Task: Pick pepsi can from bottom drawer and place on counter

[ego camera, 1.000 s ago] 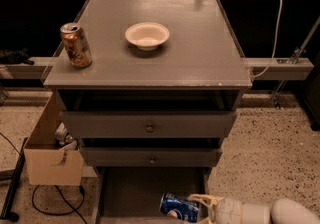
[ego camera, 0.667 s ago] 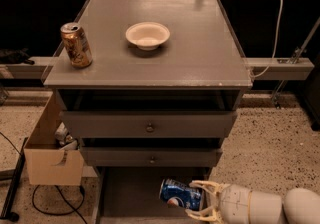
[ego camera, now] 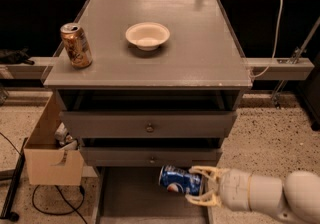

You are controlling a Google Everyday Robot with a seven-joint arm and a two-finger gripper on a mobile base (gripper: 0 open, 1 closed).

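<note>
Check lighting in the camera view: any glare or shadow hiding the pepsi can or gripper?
Camera view: the counter is evenly lit, no hard glare; the recesses above the two upper drawers are in deep shadow; the bottom drawer is dim, yet the pepsi can, lying sideways in the gripper shut on it over that drawer, shows its logo plainly.
</note>
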